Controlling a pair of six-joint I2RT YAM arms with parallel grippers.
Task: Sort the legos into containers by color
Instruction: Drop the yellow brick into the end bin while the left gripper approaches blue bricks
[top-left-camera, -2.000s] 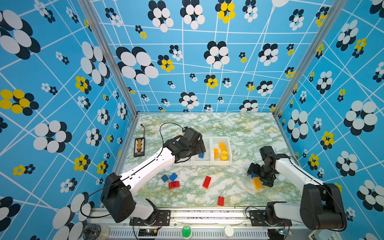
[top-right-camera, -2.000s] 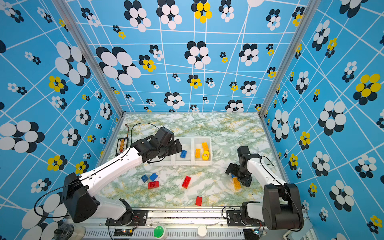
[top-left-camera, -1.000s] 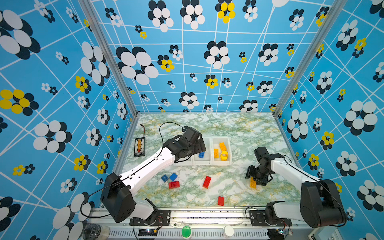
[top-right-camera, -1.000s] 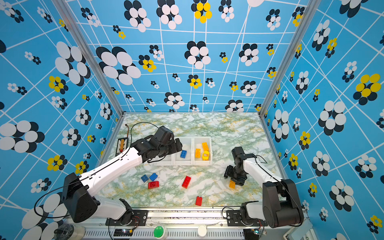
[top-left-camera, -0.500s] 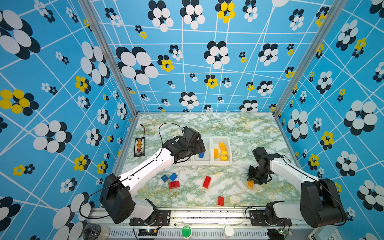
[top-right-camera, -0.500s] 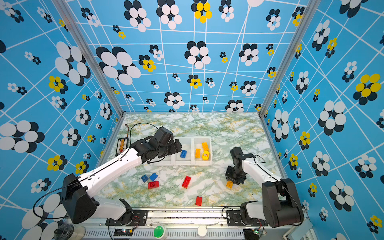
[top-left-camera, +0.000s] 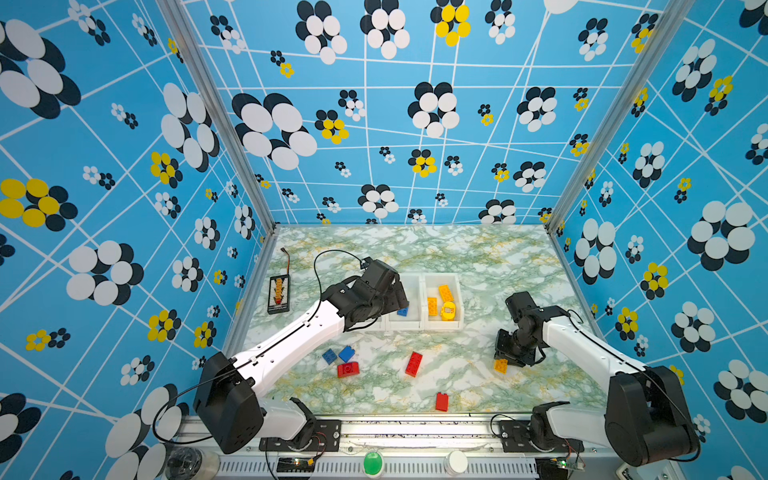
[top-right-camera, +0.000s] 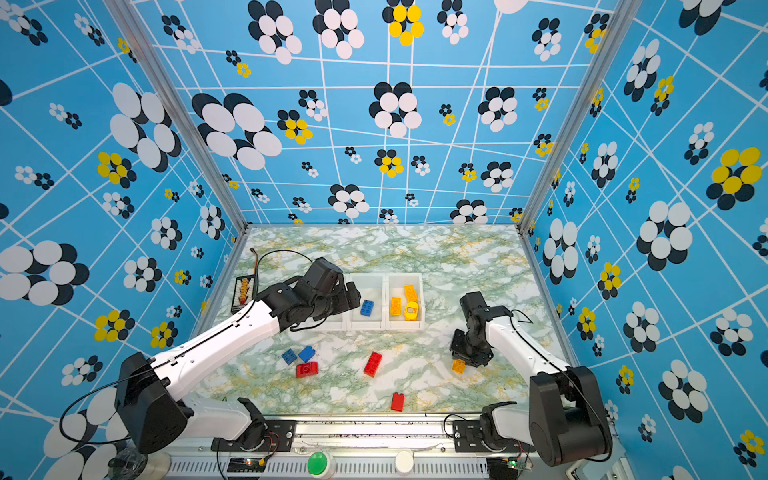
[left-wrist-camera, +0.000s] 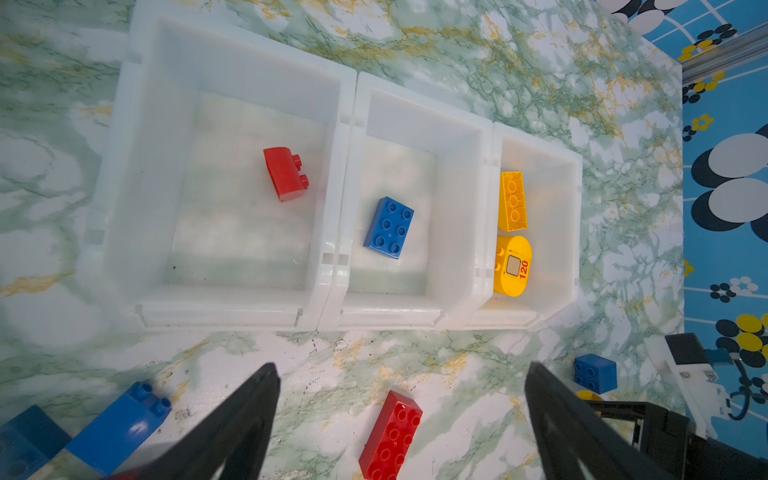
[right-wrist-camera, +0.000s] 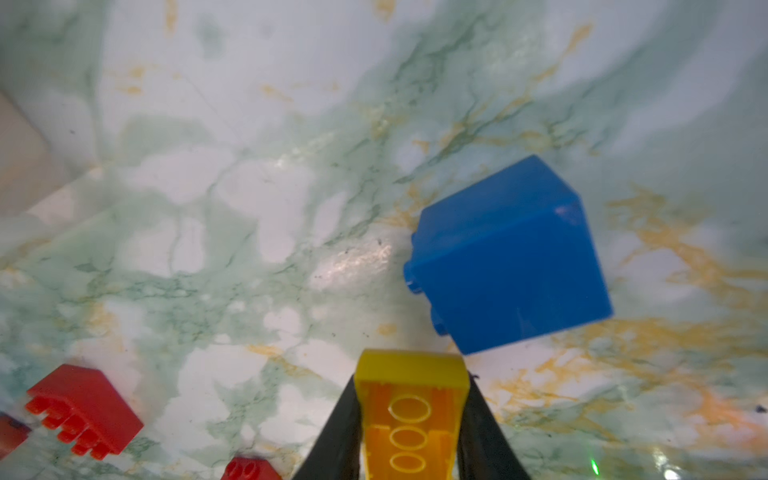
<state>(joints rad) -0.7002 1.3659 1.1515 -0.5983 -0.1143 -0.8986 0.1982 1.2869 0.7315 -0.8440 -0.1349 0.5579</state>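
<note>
**Right jaws closed on yellow brick**

Since a sec ago my right gripper (right-wrist-camera: 411, 380) has pinched shut on the yellow brick (right-wrist-camera: 409, 419), low over the marble table (top-left-camera: 465, 386); can't tell if it's lifted. Nearest the front edge: a small red lego (top-left-camera: 441, 401). Further back: a long red lego (top-left-camera: 413, 364), and a rounded red lego (top-left-camera: 348, 369) w/ 2 blue legos (top-left-camera: 329, 356) just beside it. A blue cube (right-wrist-camera: 507, 253) lies just past my right fingertips. Farther on, my left gripper (left-wrist-camera: 401, 368) hangs spread wide, holding nothing, above the left end of the containers (left-wrist-camera: 349, 124). Bins hold a red brick (left-wrist-camera: 284, 172), a blue brick (left-wrist-camera: 388, 227) and yellow bricks (left-wrist-camera: 513, 201), one colour per bin. A black board (top-left-camera: 278, 294) sits far left.
</note>
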